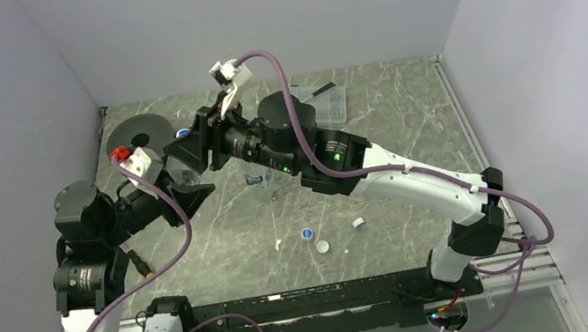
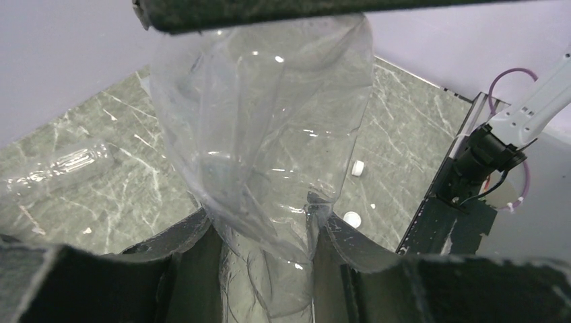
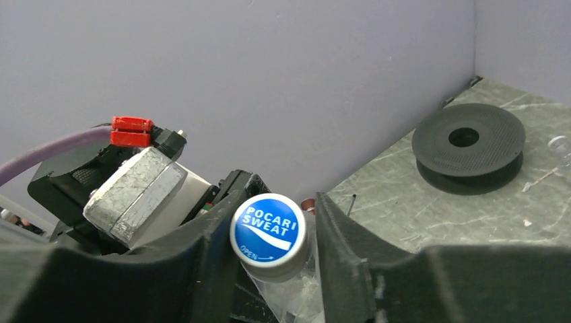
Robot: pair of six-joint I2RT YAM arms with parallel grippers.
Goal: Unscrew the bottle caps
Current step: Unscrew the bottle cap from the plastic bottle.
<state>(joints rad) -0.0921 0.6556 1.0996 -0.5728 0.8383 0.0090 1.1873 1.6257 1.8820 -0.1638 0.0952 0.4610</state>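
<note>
My left gripper (image 1: pixel 187 190) is shut on a clear bottle (image 1: pixel 180 164) and holds it above the table's left side. In the left wrist view its jaws (image 2: pixel 262 222) squeeze the crumpled bottle (image 2: pixel 262 121). My right gripper (image 1: pixel 196 146) is at the bottle's neck. In the right wrist view the gripper (image 3: pixel 278 202) has the white bottle cap with a blue top (image 3: pixel 268 232) between its fingers. The left finger touches the cap and a narrow gap shows at the right finger. Loose caps (image 1: pixel 307 234) (image 1: pixel 323 247) (image 1: pixel 358 223) lie on the table.
A bottle with a blue label (image 1: pixel 255 177) lies mid-table. A clear tray (image 1: pixel 327 104) is at the back. A black spool (image 1: pixel 139 137) sits at the back left, also in the right wrist view (image 3: pixel 468 145). Another clear bottle (image 2: pixel 60 168) lies on the table.
</note>
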